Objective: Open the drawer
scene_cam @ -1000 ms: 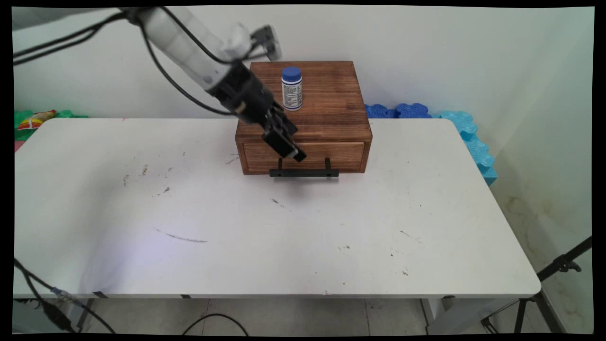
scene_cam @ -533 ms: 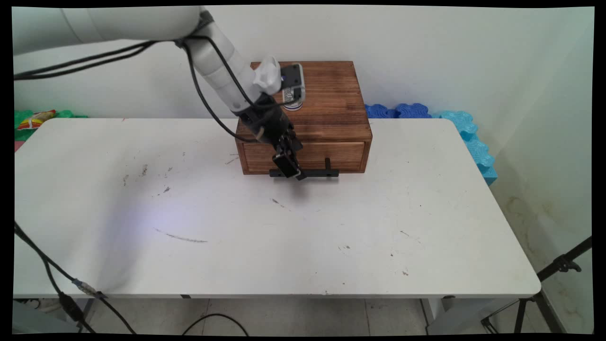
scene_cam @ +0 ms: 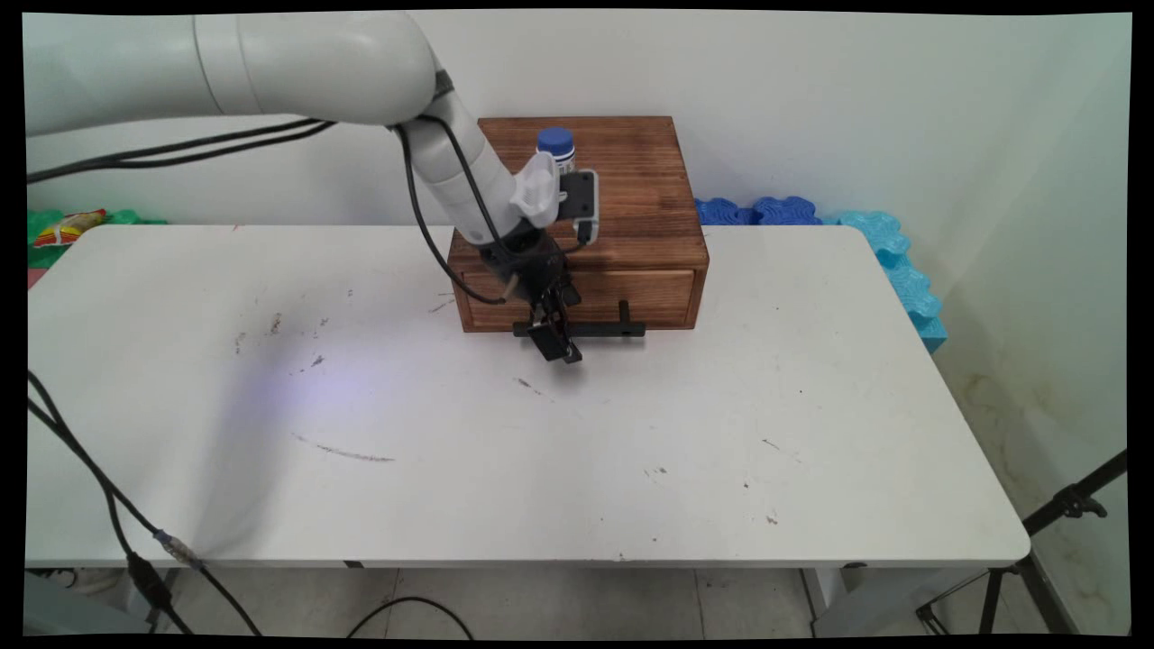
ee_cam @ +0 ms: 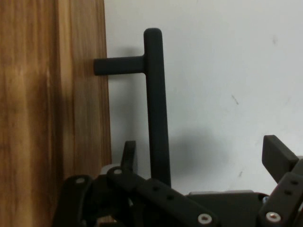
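The black gripper (scene_cam: 561, 347) points down at the front of the wooden drawer box (scene_cam: 631, 189), which stands at the far edge of the white table (scene_cam: 541, 451), near the middle of that edge. Its fingers are spread wide. In the hand view the black bar handle (ee_cam: 157, 109) of the drawer (scene_cam: 663, 293) runs between them: one finger (ee_cam: 129, 156) is in the gap between the bar and the drawer front, the other finger (ee_cam: 279, 156) is well out on the table side. Neither finger seems to touch the bar. The handle stands off the front on two short posts, which leaves room for a finger behind it. The drawer looks closed. On top of the box a small white bottle with a blue cap (scene_cam: 556, 142) stands upright, partly hidden by the wrist.
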`<state>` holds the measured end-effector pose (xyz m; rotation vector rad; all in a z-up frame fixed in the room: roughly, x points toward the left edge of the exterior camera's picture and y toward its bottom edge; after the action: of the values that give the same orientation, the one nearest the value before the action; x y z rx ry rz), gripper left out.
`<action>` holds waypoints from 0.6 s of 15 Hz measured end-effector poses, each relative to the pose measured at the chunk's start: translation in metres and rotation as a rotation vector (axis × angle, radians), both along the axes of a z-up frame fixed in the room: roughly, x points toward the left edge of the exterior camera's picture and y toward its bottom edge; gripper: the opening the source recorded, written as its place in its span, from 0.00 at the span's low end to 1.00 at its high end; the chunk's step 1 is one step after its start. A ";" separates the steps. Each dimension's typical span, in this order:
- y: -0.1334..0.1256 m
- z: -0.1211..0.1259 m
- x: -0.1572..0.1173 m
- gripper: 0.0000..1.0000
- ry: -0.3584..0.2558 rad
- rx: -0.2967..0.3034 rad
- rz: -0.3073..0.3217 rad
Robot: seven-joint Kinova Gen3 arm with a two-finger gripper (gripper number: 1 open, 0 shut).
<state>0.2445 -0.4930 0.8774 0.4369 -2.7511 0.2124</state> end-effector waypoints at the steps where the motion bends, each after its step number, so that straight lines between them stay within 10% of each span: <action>1: -0.001 -0.004 -0.001 1.00 -0.006 -0.001 -0.005; 9: -0.003 -0.032 -0.006 1.00 -0.029 -0.003 -0.015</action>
<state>0.2380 -0.4962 0.8452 0.4148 -2.7813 0.2203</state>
